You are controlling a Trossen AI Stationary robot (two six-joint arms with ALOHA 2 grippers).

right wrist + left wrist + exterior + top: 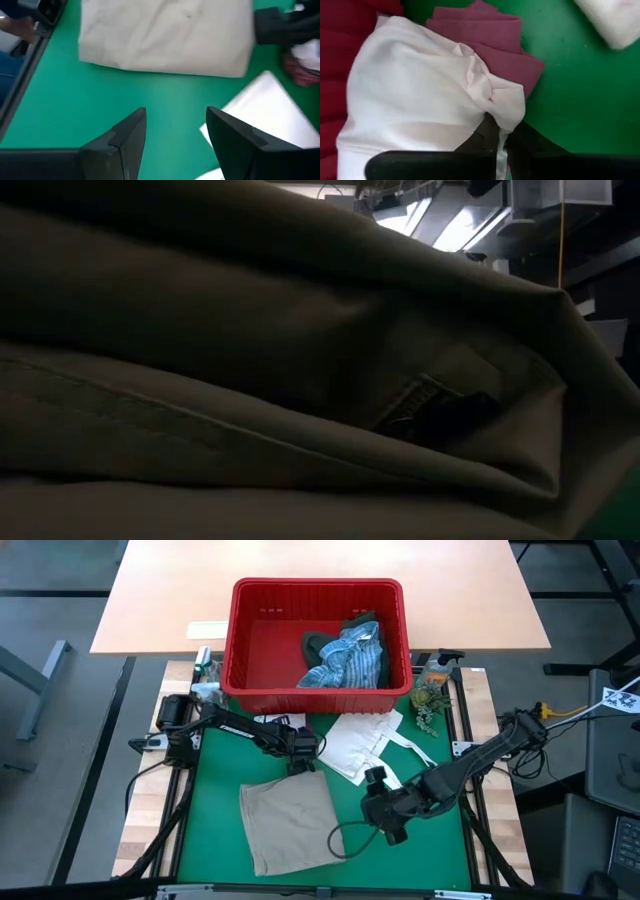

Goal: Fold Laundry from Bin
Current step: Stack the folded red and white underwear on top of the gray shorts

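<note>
Two grippers: left gripper [303,755] pinches the small white cloth [420,95] closed; right gripper [175,135], at five o'clock, gapes empty beside tan garment [290,820]

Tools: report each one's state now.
Left tool: closed on the small soft white cloth.
Right tool: open, holding nothing, above the green mat.

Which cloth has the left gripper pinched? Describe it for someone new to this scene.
Start at the red bin on the far edge of the green mat. Just in front of it, the left gripper pinches a small white cloth. It lies on a maroon cloth, unlike the tan garment nearer.
</note>
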